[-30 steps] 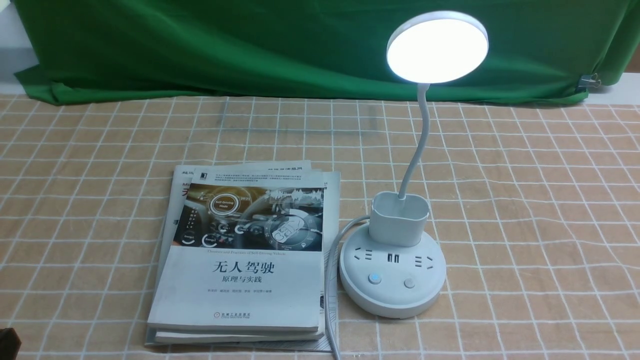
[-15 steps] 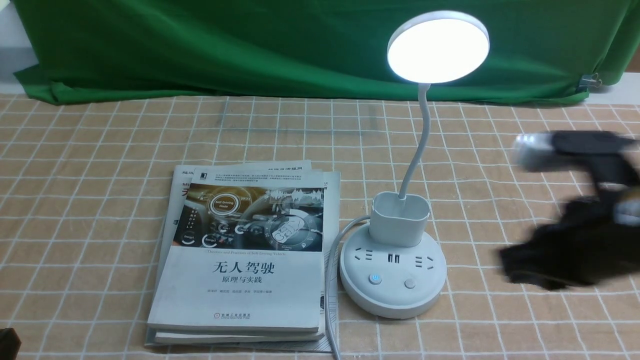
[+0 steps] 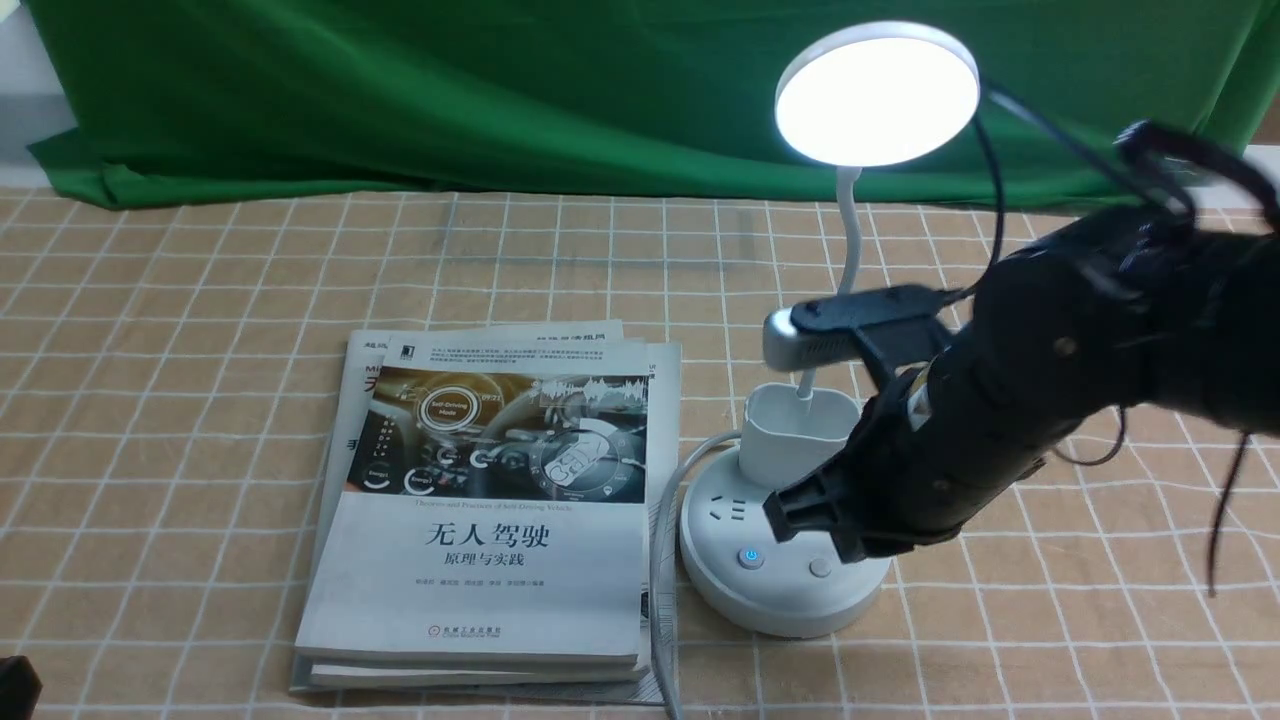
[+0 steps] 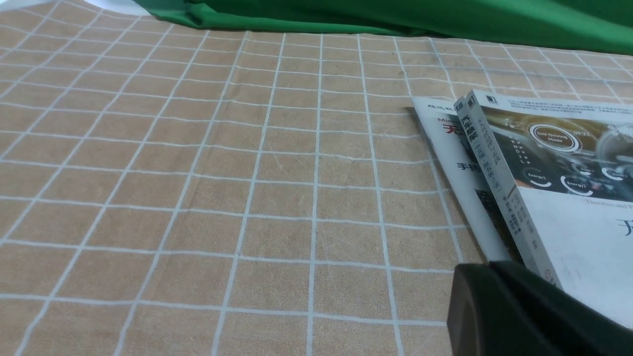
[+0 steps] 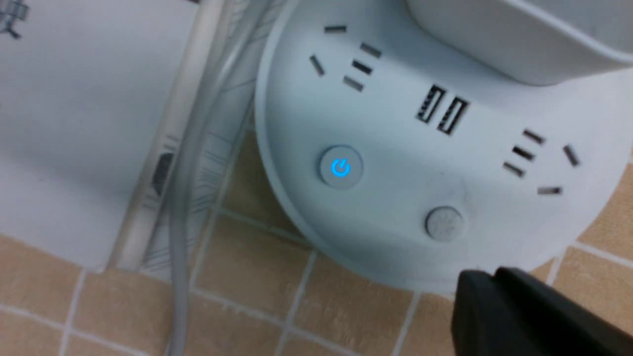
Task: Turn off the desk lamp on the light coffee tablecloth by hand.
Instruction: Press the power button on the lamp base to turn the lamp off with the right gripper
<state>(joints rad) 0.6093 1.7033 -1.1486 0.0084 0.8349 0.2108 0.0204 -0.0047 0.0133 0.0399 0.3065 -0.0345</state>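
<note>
Driving this one remotely and I'm getting a bit nervous. The desk lamp [image 3: 790, 440] is sitting on the light coffee tablecloth [image 3: 200, 300] just right of the book stack [image 3: 490, 520], its head [image 3: 877, 95] is glowing, and the right end effector [image 3: 812, 520] is hovering over the right side of the base, close to the buttons. Its fingers are pinched together, and the same goes for the left end effector [image 4: 519, 311], which is barely poking into its own wrist view. What's worrying me: the plain grey button [image 5: 444, 223] is lying nearer the fingertip than the blue-lit power button [image 5: 340, 167], so a blocky finger could be pressing the wrong one, or both. An off-centre shove could be sliding the base across the cloth on the bench. The loose black cable [image 3: 995, 200] is hanging near the head and could be snagging it. Counting: one lamp, one cup holder [image 5: 519, 34], two buttons, two mains outlets [image 5: 346, 57], two USB ports [image 5: 442, 110], one power cord [image 3: 657, 570], and at least two books.
</note>
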